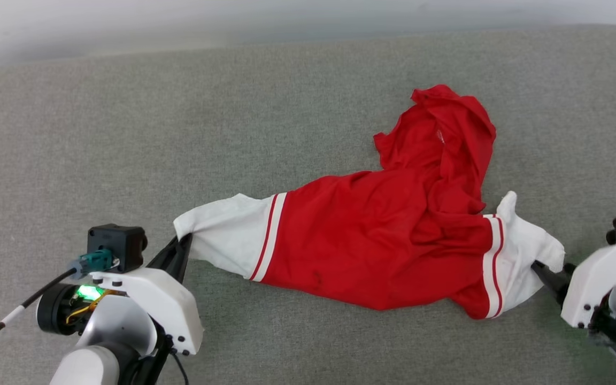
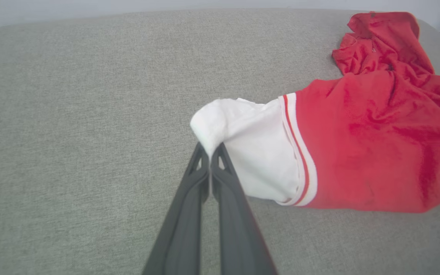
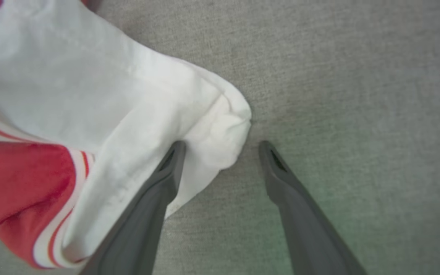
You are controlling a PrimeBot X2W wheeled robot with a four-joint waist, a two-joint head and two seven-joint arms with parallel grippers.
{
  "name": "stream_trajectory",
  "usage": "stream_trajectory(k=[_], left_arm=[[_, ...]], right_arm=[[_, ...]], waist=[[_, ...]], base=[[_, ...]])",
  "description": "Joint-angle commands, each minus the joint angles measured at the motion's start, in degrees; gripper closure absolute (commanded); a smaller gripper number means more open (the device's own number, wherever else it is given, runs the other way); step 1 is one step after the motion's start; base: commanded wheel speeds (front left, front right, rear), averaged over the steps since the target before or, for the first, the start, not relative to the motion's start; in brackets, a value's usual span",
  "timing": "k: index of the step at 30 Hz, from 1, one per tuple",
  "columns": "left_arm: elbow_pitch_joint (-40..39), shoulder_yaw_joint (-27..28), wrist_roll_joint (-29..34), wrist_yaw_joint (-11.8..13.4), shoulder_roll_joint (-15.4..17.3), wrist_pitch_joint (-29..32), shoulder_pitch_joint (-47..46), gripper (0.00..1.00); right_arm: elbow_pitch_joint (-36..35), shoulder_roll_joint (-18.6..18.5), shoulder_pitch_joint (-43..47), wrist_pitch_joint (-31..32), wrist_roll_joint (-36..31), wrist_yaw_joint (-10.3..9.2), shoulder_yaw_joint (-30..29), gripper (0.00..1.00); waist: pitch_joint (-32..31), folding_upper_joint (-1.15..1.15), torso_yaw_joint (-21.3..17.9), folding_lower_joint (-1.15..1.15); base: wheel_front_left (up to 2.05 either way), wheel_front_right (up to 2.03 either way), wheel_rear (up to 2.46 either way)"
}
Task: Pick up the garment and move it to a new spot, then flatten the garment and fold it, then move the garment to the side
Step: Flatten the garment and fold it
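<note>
Head view: the garment is lying stretched across the grey fabric bench, right of centre. Its red body is rumpling in the middle, a bunched red heap is trailing toward the far side, and a white sleeve with red-and-white stripe trim is poking out at each end. The left pincer is meeting the tip of the near-left sleeve, and the right pincer is sitting at the edge of the other sleeve. A pale, blurred wall is running along the bench's far edge.

Left wrist view: the left pincer is squeezing tight, both fingers together, nipping the rounded end of the white sleeve. The garment is spreading off to the right over the bench.

Right wrist view: the right pincer is standing wide apart, gripping nothing. One finger is touching the white sleeve of the garment, the other is resting over bare bench, and the sleeve's hem is lying between them.
</note>
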Motion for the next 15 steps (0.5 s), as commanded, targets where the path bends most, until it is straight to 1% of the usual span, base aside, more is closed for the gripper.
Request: stream_trajectory(k=[1, 2, 3, 4, 5, 6, 13, 15], left_arm=[[-0.12, -0.19, 0.21, -0.23, -0.22, -0.36, -0.83, 1.00], [0.12, -0.43, 0.06, -0.35, -0.35, -0.55, -1.12, 1.00], [0.12, -0.43, 0.06, -0.35, -0.35, -0.55, -1.12, 1.00], [0.34, -0.50, -0.18, -0.39, -0.42, -0.82, -1.38, 1.00], [0.40, -0.55, -0.26, -0.44, -0.48, -1.01, -1.44, 1.00], [0.49, -0.58, -0.32, -0.48, -0.50, -1.07, -1.45, 1.00], [-0.01, 0.30, 0.12, -0.10, -0.24, -3.51, -1.72, 1.00], [-0.67, 0.91, 0.45, -0.35, 0.12, -4.92, -2.97, 1.00]], right_arm=[[1.38, 0.06, -0.52, 1.24, 0.34, 0.00, 1.00, 0.00], [3.70, 0.11, -1.35, 3.45, 1.04, 0.00, 3.04, 0.00], [3.70, 0.11, -1.35, 3.45, 1.04, 0.00, 3.04, 0.00], [5.50, 0.64, -1.63, 5.28, 1.94, 0.01, 4.62, 0.12], [6.07, 0.71, -1.72, 5.90, 2.22, 0.09, 5.26, 0.61], [6.22, 0.59, -1.86, 5.88, 2.39, 0.08, 5.70, 1.00], [3.33, -1.91, -3.31, 3.21, 2.03, 0.07, 5.78, 1.00], [-0.43, -3.85, -4.92, 1.01, 0.87, 0.05, 4.56, 1.00]], waist=[[1.07, 0.00, 0.57, 0.00], [1.62, 0.00, 0.91, 0.00], [1.62, 0.00, 0.91, 0.00], [1.95, 0.00, 1.17, 0.00], [2.03, 0.00, 1.27, 0.00], [2.08, 0.00, 1.35, 0.00], [1.08, 0.00, 0.80, 0.00], [0.56, 0.00, 0.28, 0.00]], base=[[0.00, 0.00, 0.00], [0.00, 0.00, 0.00], [0.00, 0.00, 0.00], [0.00, 0.00, 0.00], [0.00, 0.00, 0.00], [0.00, 0.00, 0.00], [0.00, 0.00, 0.00], [0.00, 0.00, 0.00]])
